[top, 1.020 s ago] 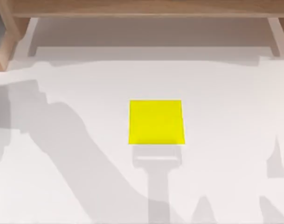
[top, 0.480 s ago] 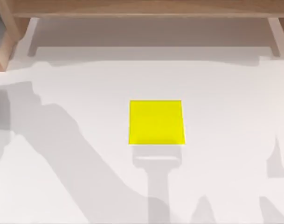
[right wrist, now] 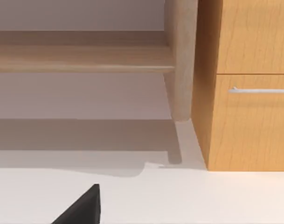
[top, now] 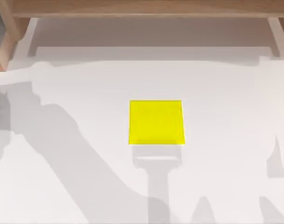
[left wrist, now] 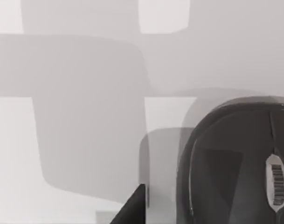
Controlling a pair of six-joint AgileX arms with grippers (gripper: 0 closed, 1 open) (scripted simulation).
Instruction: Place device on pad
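The device (left wrist: 239,163) shows in the left wrist view as a dark grey-black rounded shell resting on the white tabletop (left wrist: 86,140), with a seam running along its back and a small pale oval label bearing a barcode near one end. It lies close beneath that arm's camera. A single black fingertip (left wrist: 132,210) of the left tool juts into the same view just beside the device, apart from it by a narrow strip of tabletop. The fingertip touches nothing, and I cannot tell whether the left tool is spread or pressed together (just one tip is in the picture).

The pad (top: 156,122) is a flat, plain, bright yellow square lying near the middle of the tabletop (top: 225,102) in the top view, with nothing resting on it. Soft grey shadows of the arms fall across the white surface around it: a broad diagonal one over the left side, a narrow upright one just below the pad, and smaller ones near the right edge.

Along the far side of the tabletop runs a pale wooden shelf (top: 142,9) on legs. The right wrist view looks toward that woodwork, where a flat, square-edged leg (right wrist: 181,60) stands beside a wooden drawer cabinet (right wrist: 249,84) with a thin metal handle (right wrist: 260,89). One black fingertip (right wrist: 83,207) of the right tool pokes into that view above the tabletop, holding nothing; whether that tool is spread or pressed together I cannot tell.
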